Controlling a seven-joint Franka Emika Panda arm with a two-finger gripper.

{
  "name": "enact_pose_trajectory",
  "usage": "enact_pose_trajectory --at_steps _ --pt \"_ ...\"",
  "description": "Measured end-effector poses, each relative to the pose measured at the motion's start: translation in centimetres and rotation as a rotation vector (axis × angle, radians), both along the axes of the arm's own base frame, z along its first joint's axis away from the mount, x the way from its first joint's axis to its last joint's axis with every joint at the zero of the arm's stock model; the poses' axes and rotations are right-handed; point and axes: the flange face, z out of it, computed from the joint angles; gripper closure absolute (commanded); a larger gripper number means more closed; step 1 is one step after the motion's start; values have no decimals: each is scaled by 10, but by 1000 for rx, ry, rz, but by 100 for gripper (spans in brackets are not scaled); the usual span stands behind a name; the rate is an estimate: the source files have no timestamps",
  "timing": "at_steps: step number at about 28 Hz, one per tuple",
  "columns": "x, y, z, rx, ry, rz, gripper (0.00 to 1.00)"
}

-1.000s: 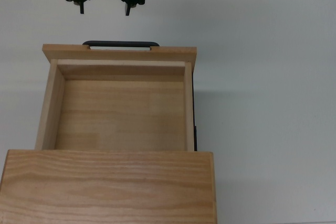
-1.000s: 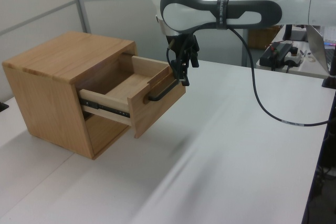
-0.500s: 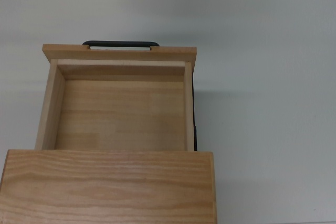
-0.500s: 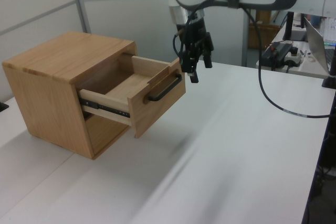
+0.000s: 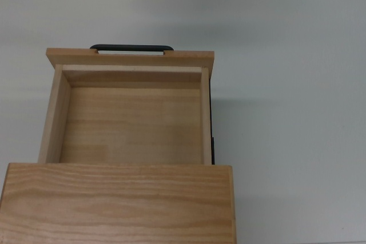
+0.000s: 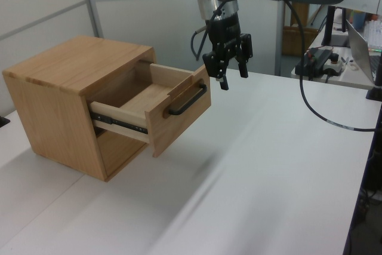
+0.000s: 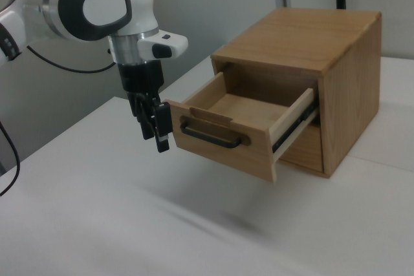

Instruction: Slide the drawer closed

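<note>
no readable text, labels or numbers

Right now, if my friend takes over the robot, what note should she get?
Gripper: open, holding nothing, hanging in the air in front of the drawer, touching neither the drawer nor its handle. It is out of sight in the top view.
Drawer: pulled well out of the wooden cabinet, with nothing inside. Its black handle faces the gripper.
Done: nothing that shows; the drawer is not closed.
Left: bring the gripper up to the drawer's front panel and push it straight in until the panel sits against the cabinet.
</note>
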Motion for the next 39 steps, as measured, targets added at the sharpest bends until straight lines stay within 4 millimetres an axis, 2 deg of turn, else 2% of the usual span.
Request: enact_pose_trajectory --at_steps 1,8,9,11,15,17,18,20,21,28,30,33,34,36,39 --pt "1 1 -2 -1 1 -22 15" --pt "14 5 -17 -19 -45 -188 17" --pt "16 5 -18 -22 -54 -217 15" --pt "19 5 -20 -31 -76 -300 4" --pt "24 5 -25 -40 -104 -413 2" --pt "24 6 -28 -37 -97 -377 2" --pt "24 7 -30 -33 -92 -341 5" --pt "23 8 -34 -24 -81 -257 20" --pt "23 9 -36 -22 -76 -220 23" --pt "27 6 -49 -39 -44 12 23" --pt "28 5 -52 -40 -36 64 43" --pt "30 3 -55 -52 -29 104 66" --pt "31 3 -57 -58 -25 112 83" --pt "34 1 -62 -69 -18 127 100" --pt "41 2 -68 -70 -34 146 100"
